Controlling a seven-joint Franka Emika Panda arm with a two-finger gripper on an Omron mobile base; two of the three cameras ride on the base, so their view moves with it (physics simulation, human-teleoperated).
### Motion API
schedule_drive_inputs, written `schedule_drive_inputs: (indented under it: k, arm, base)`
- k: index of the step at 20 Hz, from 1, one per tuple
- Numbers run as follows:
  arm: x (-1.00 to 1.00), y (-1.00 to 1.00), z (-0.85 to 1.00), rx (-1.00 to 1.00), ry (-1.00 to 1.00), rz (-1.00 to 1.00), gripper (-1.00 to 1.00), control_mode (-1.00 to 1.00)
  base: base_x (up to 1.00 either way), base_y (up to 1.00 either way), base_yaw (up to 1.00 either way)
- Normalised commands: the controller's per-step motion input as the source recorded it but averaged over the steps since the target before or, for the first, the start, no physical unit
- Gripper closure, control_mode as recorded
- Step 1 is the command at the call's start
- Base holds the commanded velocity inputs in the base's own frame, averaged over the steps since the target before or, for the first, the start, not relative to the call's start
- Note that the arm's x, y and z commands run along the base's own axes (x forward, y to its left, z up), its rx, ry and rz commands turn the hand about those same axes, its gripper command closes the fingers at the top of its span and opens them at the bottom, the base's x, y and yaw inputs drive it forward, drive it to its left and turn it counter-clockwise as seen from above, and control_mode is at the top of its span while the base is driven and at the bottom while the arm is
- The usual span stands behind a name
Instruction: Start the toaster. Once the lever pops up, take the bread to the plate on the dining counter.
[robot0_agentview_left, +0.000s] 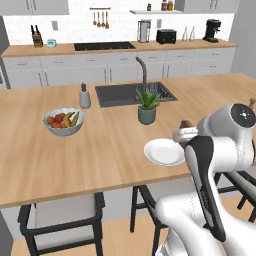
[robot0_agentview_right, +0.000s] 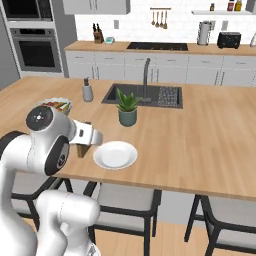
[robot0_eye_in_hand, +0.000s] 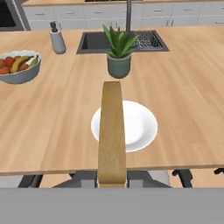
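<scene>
My gripper (robot0_agentview_left: 185, 129) is shut on the bread (robot0_eye_in_hand: 111, 131), a tan slice with a brown crust seen edge-on in the hand view. It hangs over the near edge of the dining counter (robot0_agentview_left: 75, 160), just short of the white plate (robot0_eye_in_hand: 142, 127). From the left base view the bread (robot0_agentview_left: 187, 123) pokes up beside the plate (robot0_agentview_left: 162, 152). In the right base view the gripper (robot0_agentview_right: 85, 142) holds the slice to the left of the plate (robot0_agentview_right: 116, 155). The black toaster (robot0_agentview_left: 166, 36) stands far off on the wall counter, also seen as the toaster (robot0_agentview_right: 229, 40).
A potted plant (robot0_agentview_left: 147, 107) stands just behind the plate, in front of the dark sink (robot0_agentview_left: 131, 93). A fruit bowl (robot0_agentview_left: 63, 121) and a grey dispenser (robot0_agentview_left: 84, 96) sit to the left. Stools (robot0_agentview_right: 125, 202) line the near counter edge. A coffee machine (robot0_agentview_left: 212, 30) is at the back right.
</scene>
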Motion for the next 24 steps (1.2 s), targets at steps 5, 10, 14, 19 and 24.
schedule_drive_inputs:
  k: [5, 10, 14, 19, 24]
  arm:
    - [0.49, -0.27, -0.52, 0.03, 0.0, 0.05, 1.0, -1.0]
    - [0.7, -0.21, -0.25, 0.1, 0.01, 0.02, 1.0, -1.0]
    - [0.6, -0.12, -0.24, 0.12, 0.08, 0.01, 1.0, -1.0]
    - [0.44, -0.01, -0.1, 0.12, 0.18, 0.0, 1.0, -1.0]
    - [0.39, -0.18, -0.19, 0.18, 0.1, 0.0, 1.0, -1.0]
  base:
    - [0.0, 0.0, 0.0]
    - [0.0, 0.0, 0.0]
    - [0.0, 0.0, 0.0]
    - [0.0, 0.0, 0.0]
    - [0.0, 0.0, 0.0]
